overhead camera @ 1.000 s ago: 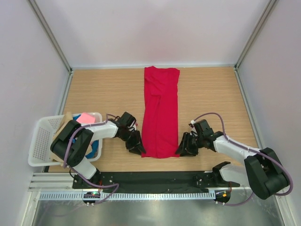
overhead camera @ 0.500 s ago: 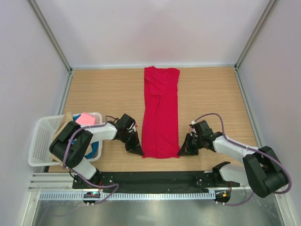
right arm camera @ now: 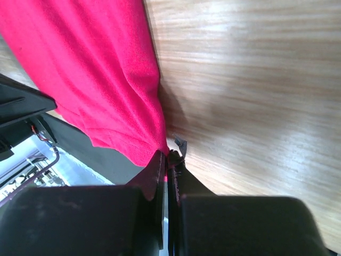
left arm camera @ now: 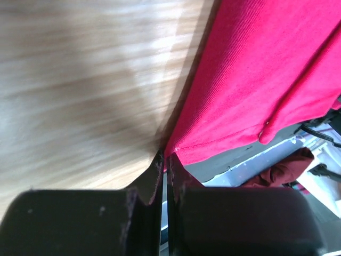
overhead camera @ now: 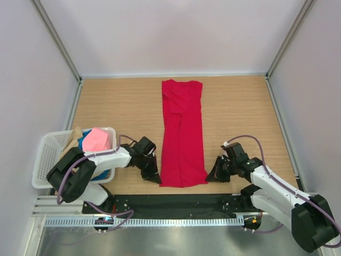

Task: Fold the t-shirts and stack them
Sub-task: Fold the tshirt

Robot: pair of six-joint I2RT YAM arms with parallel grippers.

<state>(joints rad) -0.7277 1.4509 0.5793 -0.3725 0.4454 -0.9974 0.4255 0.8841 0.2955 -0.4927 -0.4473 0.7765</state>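
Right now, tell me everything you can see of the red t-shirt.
The red t-shirt is bright red, soft, fine-knit cloth, folded lengthways into a long narrow strip with fold lines down its middle. It lies on the wooden table, running from the far edge to the near edge at the centre. A stitched hem shows at the near end. The left jaws are shut on its near left corner, and the right jaws on its near right corner. Nothing else touches it.

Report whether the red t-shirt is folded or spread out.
Folded: the red t-shirt lies as a narrow lengthwise strip, no sleeves sticking out, a layered edge running down its middle.
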